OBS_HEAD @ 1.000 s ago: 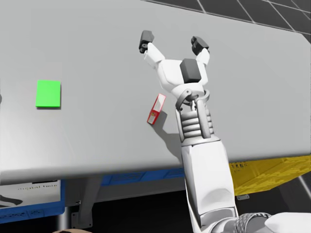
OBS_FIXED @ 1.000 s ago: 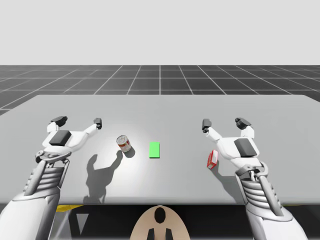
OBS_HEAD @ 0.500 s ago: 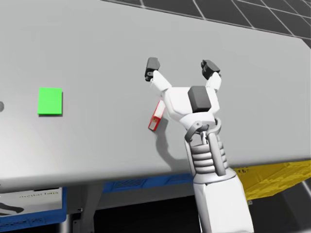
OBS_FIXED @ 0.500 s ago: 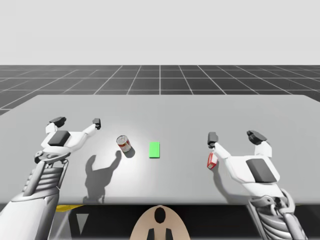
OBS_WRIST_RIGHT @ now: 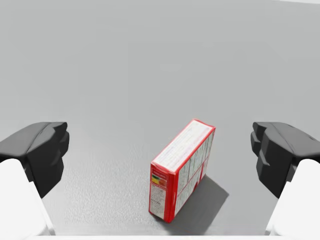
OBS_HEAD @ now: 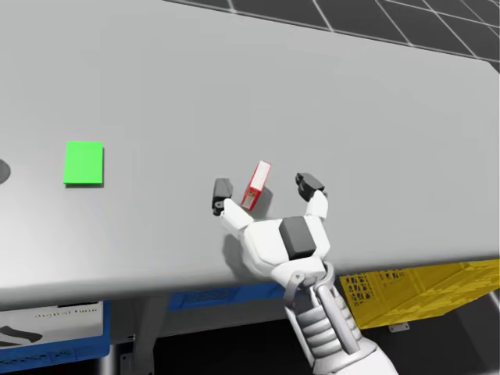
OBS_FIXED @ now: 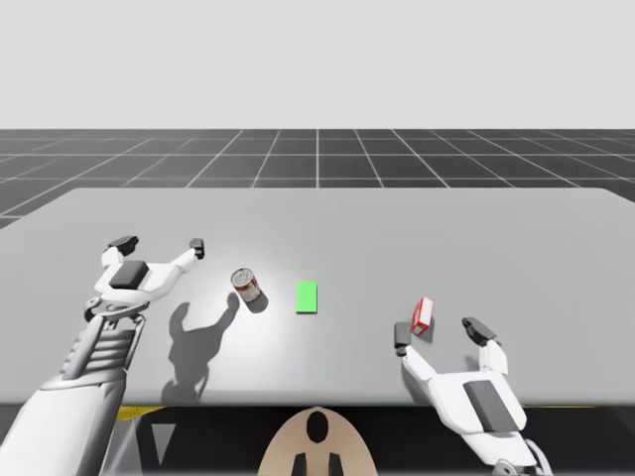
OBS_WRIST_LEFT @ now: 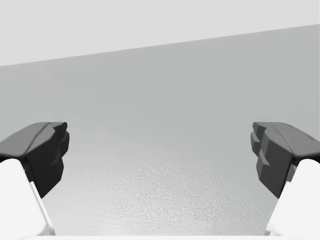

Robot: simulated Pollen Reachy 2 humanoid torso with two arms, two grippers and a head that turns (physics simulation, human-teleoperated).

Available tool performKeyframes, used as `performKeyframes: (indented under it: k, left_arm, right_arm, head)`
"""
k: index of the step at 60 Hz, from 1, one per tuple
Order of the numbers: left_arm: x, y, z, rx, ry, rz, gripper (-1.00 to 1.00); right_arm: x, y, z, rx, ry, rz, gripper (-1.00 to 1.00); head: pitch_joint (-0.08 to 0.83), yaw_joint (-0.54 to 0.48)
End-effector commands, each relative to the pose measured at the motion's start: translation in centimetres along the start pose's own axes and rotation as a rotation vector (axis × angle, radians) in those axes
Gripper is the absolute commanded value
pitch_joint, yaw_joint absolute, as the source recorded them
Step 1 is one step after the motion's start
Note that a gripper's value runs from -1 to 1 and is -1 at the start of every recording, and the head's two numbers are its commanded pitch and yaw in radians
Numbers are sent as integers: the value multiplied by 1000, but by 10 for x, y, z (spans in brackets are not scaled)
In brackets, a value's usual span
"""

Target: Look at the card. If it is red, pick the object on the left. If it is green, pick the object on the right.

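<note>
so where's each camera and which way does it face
High view: fixed above the table, angled down; left arm, right arm and head show, plus can, green card, red box.
Head view: on my head, looking down to my right; right arm, box between its open jaws.
Left wrist view: on left hand, along open jaws over the table.
Right wrist view: on right hand, along open jaws at the box.
Shared: high, head, right wrist views show the box.

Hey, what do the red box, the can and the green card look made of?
The red box: likely printed cardboard, matte; flat panels, sharp edges.
The can: probably metal with a paper label; pale top, red-and-white wrap.
The green card: flat, uniform matte green; paper or plastic, cannot tell which.
</note>
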Motion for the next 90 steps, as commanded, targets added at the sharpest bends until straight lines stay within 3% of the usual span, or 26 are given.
performKeyframes:
  k: [1, 17, 26, 35, 44, 45, 46, 48, 49, 50, 62, 69, 72, 82, 90]
  left_arm:
    - [-1, 0, -1, 3, 2, -1, -1000]
    - [-1, 0, -1, 2, 2, 0, -1000]
    - [-2, 0, -1, 2, 3, 1, -1000]
    - [-1, 0, -1, 2, 3, 3, -1000]
    - [-2, 0, -1, 0, 3, 3, -1000]
    - [-2, 0, -1, 0, 4, 3, -1000]
    - [-2, 0, -1, 0, 4, 3, -1000]
    - [-2, -1, -1, -1, 4, 3, -1000]
    - [-2, -1, -1, -1, 4, 4, -1000]
    - [-2, -1, -1, -2, 4, 4, -1000]
    - [-3, -2, -1, -5, 6, 0, -1000]
    - [-3, -3, -1, -5, 9, -1, -1000]
    - [-3, -3, -2, -5, 9, -2, -1000]
    - [-5, -4, -2, -7, 15, -5, -1000]
    - [-4, -5, -2, -8, 14, -2, -1000]
  right_arm:
    - [-26, 15, 4, -37, 71, -98, -1000]
    - [-38, 12, -20, -103, 181, -148, -1000]
    - [-36, 9, -36, -103, 200, -167, -1000]
    - [-34, 5, -50, -96, 238, -219, -1000]
    - [-33, 2, -58, -86, 228, -224, -1000]
    - [-33, 2, -58, -82, 229, -227, -714]
    - [-33, 1, -58, -95, 224, -223, -563]
    - [-33, 2, -58, -122, 218, -221, 268]
    - [-33, 2, -58, -121, 221, -221, 942]
    - [-33, 2, -57, -116, 222, -219, 1000]
    - [-33, 1, -55, -118, 235, -216, 1000]
    - [-33, 0, -55, -119, 236, -214, 1000]
    - [-34, 0, -55, -117, 237, -213, 1000]
    - [-34, -1, -54, -114, 236, -214, 987]
    - [-32, 0, -53, -109, 230, -210, 974]
  head:
    - [761, -372]
    - [763, -371]
    - [763, -371]
    - [760, -373]
    - [758, -375]
    - [758, -375]
    - [758, -375]
    - [758, -376]
    - [757, -376]
    - [756, -377]
    - [744, -383]
    - [691, -383]
    - [660, -382]
    - [437, -390]
    - [359, -393]
